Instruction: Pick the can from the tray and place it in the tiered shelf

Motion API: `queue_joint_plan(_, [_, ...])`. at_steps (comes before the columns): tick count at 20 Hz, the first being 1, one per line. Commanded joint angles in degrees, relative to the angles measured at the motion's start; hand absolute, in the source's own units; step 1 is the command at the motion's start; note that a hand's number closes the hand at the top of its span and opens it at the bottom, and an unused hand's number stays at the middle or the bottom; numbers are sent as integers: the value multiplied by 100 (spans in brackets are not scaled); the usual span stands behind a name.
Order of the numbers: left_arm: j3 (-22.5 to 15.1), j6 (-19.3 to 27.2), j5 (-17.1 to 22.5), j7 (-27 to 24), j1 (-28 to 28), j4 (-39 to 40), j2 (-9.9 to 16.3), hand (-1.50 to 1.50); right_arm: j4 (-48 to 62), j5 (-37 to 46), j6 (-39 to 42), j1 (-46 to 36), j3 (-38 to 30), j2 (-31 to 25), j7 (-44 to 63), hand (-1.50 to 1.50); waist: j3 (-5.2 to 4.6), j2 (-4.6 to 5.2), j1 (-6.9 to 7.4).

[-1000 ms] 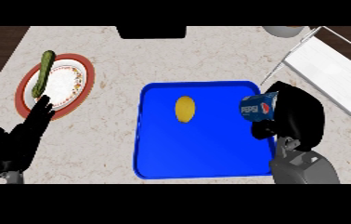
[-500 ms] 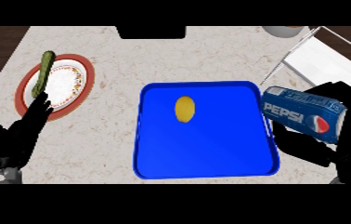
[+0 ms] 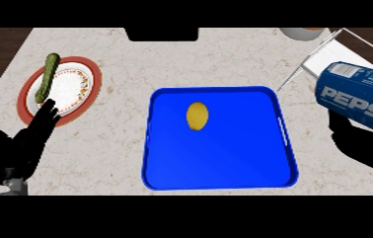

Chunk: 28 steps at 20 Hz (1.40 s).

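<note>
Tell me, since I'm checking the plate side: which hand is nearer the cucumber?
Left. The left hand rests by the plate, its fingertips just below the cucumber. The right hand is far across the tray, holding the can.

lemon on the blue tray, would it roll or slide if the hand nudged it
The lemon looks smooth and oval, so a sideways nudge would probably roll it. It lies alone on the flat blue tray, so nothing would stop it before the raised rim. It seems small and stiff enough to pick up without squashing.
</note>
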Motion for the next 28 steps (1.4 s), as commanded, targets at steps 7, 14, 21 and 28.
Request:
queue_joint_plan(7, [-50, 200, -209, -51, -139, 153, -162, 0, 190, 386, 1800, -1190, -936, -727, 504, 150, -5, -12, -95])
queue_joint_plan(14, [129, -59, 10, 114, 24, -185, 41, 0, 1188, 182, 2318, -2215, -2070, -1358, -129, 150, 3, -3, 16])
queue_joint_plan(21, [-79, 37, -199, 66, -38, -47, -219, 0, 2103, 565, 2234, -2553, -2307, -2029, -526, 150, 4, 21, 36])
queue_joint_plan(28, [116, -121, -189, -238, -74, 250, -181, 0, 2994, 459, 1023, -1818, -2605, -2278, -1102, 150, 8, 38, 65])
